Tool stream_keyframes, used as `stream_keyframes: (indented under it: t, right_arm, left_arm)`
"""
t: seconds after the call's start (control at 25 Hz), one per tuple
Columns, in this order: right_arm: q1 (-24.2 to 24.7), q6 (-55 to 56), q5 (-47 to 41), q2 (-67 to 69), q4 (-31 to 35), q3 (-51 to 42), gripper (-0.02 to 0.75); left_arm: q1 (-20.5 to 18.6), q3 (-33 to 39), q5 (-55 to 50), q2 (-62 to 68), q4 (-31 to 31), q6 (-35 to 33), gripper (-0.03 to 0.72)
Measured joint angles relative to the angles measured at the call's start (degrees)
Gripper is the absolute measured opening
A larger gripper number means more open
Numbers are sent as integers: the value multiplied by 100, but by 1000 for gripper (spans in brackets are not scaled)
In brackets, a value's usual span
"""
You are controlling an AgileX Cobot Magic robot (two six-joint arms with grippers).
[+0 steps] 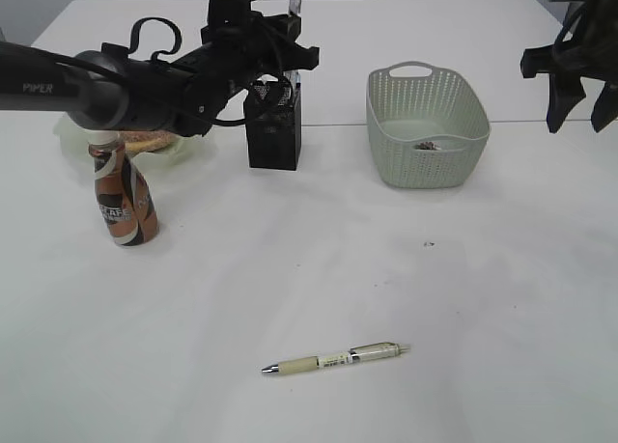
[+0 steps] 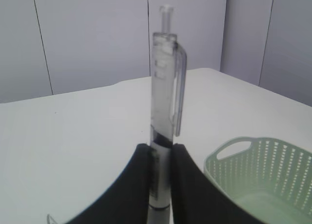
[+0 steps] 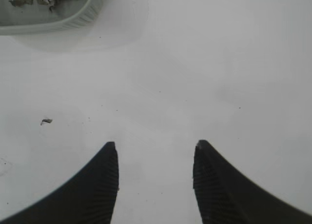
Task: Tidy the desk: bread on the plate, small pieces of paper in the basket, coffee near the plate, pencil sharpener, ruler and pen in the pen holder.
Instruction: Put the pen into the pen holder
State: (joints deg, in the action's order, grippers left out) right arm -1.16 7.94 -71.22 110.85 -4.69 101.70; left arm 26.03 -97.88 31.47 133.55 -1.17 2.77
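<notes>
L fingers (image 2: pixel 161 185) pinching clear plastic pen (image 2: pixel 164 112) upright above black mesh pen holder (image 1: pixel 273 126). R fingers (image 3: pixel 155 180) spread, nothing between. Cream-grip pen (image 1: pixel 335 359) lying on white table (image 1: pixel 290 269), well apart from sage-green perforated basket (image 1: pixel 427 124).

The left arm (image 1: pixel 145 76) hides most of the plate (image 1: pixel 72 139) and bread (image 1: pixel 145 142).

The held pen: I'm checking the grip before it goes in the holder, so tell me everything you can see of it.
The held pen is a clear plastic click pen with a clip down one side, a push button on top and a dark band low on the barrel. It stands upright, button up, pinched low on its barrel by the left gripper. In the exterior view it sits above the holder. Its tip is hidden.
</notes>
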Motion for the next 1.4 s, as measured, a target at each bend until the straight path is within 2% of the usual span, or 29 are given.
stream_keyframes:
  t: [0.52, 1.12, 1.32, 1.4]
  right_arm:
    - [0, -11, 0, 0, 0, 0, 365]
    - [0, -11, 0, 0, 0, 0, 365]
    - [0, -11, 0, 0, 0, 0, 366]
    - [0, -11, 0, 0, 0, 0, 366]
  left_arm:
    - [-240, -131, -12, 365, 0, 79, 63]
    - [-250, -131, -2, 524, -113, 142, 67]
    - [-250, -131, -27, 524, -187, 142, 111]
    - [-250, -131, -133, 524, -187, 142, 172]
